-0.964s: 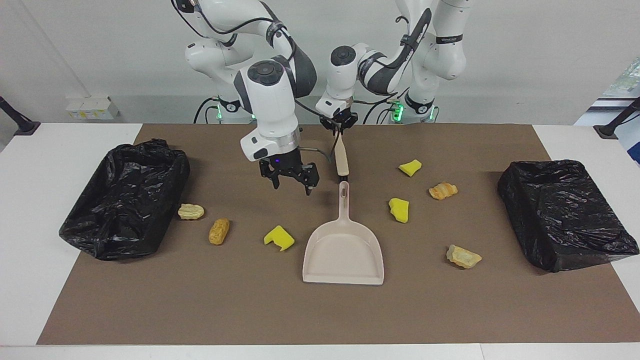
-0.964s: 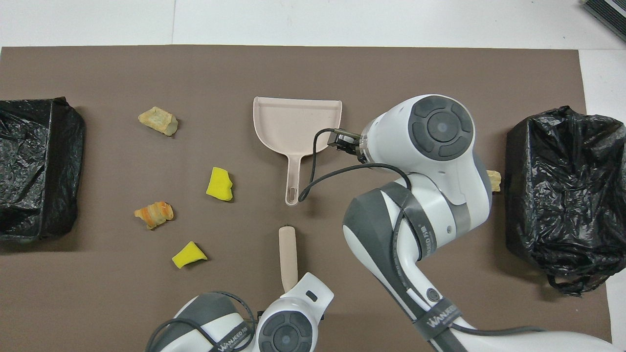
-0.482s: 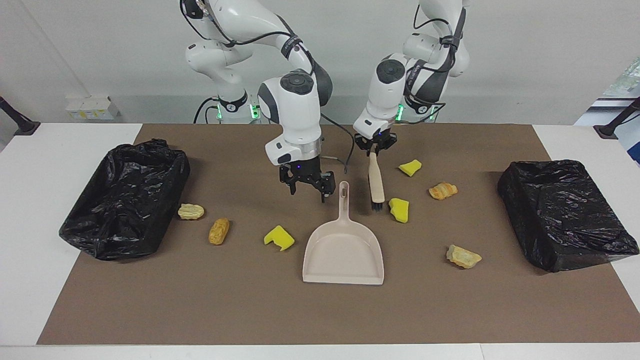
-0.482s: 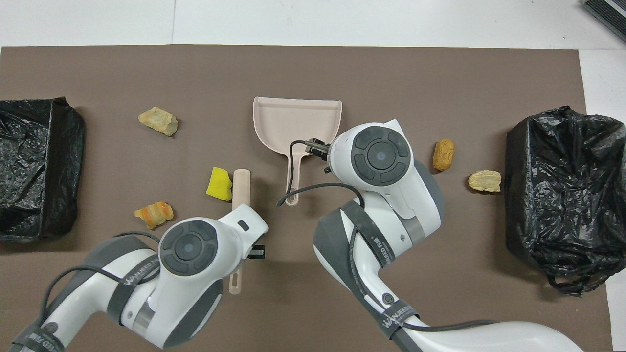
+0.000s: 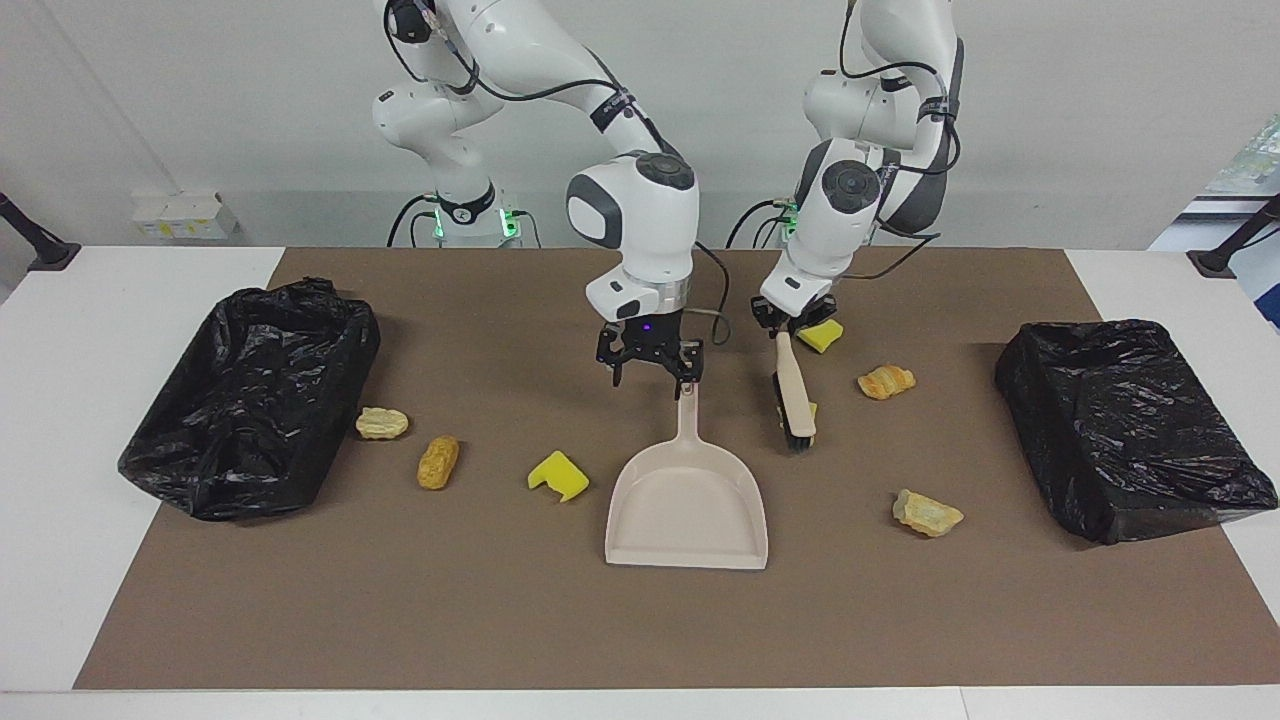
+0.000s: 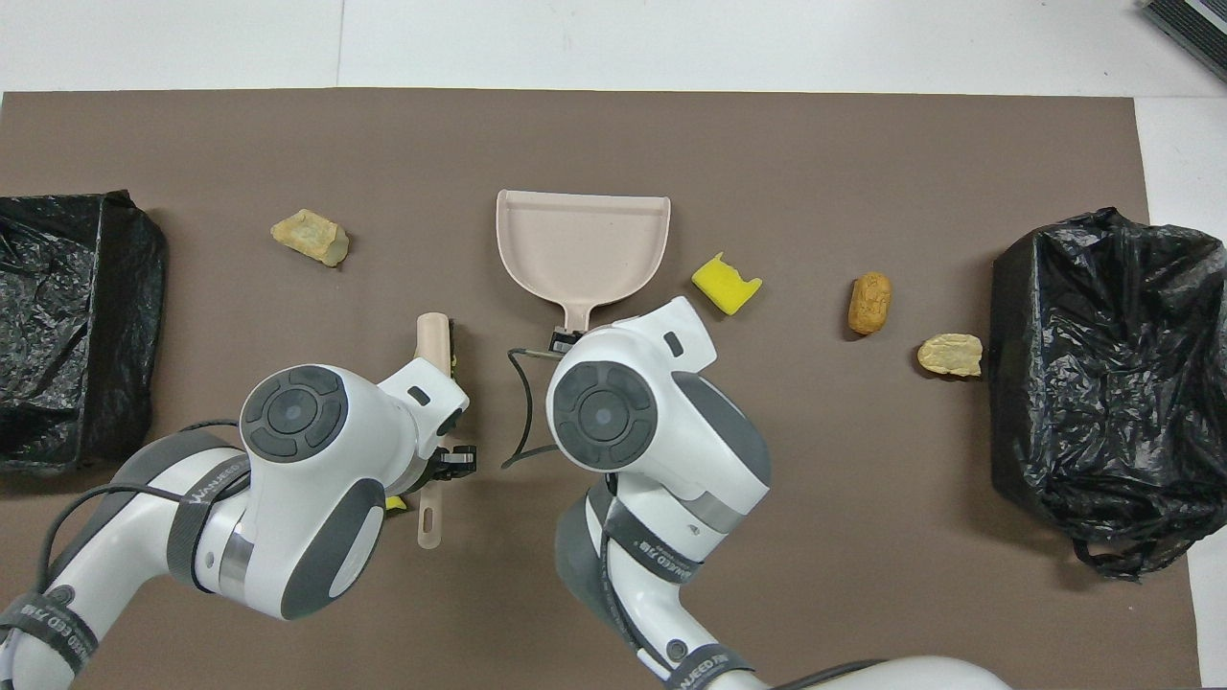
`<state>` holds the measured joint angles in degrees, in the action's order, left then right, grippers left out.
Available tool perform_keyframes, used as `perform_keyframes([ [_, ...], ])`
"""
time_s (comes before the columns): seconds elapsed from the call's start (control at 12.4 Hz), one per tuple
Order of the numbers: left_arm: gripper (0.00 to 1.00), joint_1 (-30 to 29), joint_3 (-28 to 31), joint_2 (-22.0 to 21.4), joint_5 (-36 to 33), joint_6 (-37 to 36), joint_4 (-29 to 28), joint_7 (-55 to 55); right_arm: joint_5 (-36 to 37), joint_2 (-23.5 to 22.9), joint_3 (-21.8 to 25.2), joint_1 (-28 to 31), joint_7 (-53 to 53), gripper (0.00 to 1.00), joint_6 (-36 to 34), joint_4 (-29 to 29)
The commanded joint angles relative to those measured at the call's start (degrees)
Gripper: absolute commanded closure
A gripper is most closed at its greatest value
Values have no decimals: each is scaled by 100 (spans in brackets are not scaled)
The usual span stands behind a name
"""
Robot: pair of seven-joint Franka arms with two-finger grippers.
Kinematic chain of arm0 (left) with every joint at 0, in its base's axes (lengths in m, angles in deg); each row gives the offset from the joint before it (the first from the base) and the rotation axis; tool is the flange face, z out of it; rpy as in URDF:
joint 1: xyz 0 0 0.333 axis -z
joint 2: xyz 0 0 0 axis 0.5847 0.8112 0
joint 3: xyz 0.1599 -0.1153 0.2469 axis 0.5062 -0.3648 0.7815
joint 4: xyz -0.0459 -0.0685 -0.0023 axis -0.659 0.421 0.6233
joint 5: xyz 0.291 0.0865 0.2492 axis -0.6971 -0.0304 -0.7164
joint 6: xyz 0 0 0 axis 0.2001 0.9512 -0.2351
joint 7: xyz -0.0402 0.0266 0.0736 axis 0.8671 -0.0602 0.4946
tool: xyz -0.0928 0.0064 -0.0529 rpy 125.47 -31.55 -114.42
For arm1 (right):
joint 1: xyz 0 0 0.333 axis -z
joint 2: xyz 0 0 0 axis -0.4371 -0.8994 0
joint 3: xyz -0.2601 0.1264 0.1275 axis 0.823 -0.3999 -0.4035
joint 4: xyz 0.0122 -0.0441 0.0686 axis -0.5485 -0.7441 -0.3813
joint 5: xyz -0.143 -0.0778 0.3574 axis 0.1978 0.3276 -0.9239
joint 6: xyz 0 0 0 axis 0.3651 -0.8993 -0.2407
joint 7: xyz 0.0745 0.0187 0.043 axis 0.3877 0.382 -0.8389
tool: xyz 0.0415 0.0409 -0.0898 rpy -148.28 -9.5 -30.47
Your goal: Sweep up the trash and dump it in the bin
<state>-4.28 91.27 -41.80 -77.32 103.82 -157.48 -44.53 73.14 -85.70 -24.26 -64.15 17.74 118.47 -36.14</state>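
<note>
Both arms have swung leftward: left gripper, clenched on the brush, lowers it beside mid-mat trash, while right gripper, released, hovers over the dustpan handle.

One camera looks down from across the table toward the robots; the other looks steeply down from above them. Both share the brown mat.

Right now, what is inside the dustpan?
Nothing shows in the dustpan: its tray is bare in both views. The right gripper hangs open over the handle's end, covering that end from above. The left gripper holds the brush beside it.
</note>
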Motion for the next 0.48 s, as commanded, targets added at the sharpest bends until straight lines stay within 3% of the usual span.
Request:
perform_keyframes([
  [0.0,100,-153,-62,-75,101,-880,89,19,444,-71,15,-201,400,0,164,-47],
  [0.4,100,-671,-62,-513,101,-2216,36,-33,833,-203,7,-237,631,0,654,-64],
])
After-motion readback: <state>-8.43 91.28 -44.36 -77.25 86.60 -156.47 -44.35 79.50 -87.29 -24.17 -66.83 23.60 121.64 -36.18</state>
